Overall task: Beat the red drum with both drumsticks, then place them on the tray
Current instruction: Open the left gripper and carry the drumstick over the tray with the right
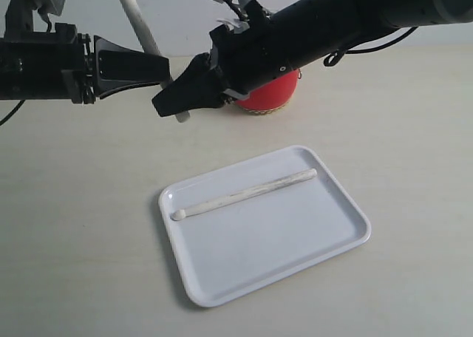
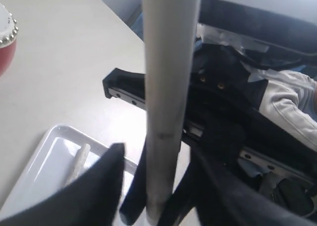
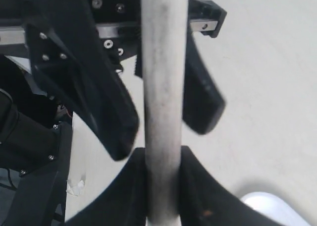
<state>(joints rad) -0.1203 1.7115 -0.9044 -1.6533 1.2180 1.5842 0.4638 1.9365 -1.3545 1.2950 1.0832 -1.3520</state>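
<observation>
While both grippers meet at one stick: the step in hand reads as freeing the last stick for the tray; the beating looks done, judging by the layout.
Right gripper (image 1: 176, 106): clamped on the held drumstick (image 1: 140, 19) near its lower end; the arm reaches across the middle.
Left gripper (image 1: 166, 72): fingers flank the same stick just above and appear parted, with small gaps in the right wrist view.
Laid drumstick (image 1: 244, 194): diagonal on the tray (image 1: 347, 237).
Red drum (image 1: 275, 94): behind the right arm, partly hidden, apart from the tray.
Advice: left backs straight off without brushing the stick; right tilts it level, lowers it onto bare tray parallel to the laid one, and releases low.
Risk: a round stick rolls; a drop could knock its twin.
</observation>
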